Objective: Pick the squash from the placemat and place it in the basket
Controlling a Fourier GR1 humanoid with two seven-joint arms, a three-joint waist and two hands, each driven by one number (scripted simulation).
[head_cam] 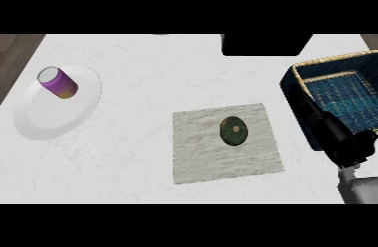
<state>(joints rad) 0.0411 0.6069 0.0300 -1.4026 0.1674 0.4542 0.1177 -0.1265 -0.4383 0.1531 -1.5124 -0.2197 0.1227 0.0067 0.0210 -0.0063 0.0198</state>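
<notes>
A small dark green squash (233, 131) lies on a pale grey placemat (199, 161) in the middle of the counter. A dark blue woven basket (297, 71) with a tan rim stands at the right edge. My right hand (344, 143) shows at the lower right, between the placemat and the basket's near wall, fingers relaxed and holding nothing. It is apart from the squash, a good way to its right. The left hand does not show.
A white plate (52, 118) sits at the left with a purple can (58, 83) standing on it. A black block (266, 43) stands at the counter's far edge. Wooden floor shows past the counter's left edge.
</notes>
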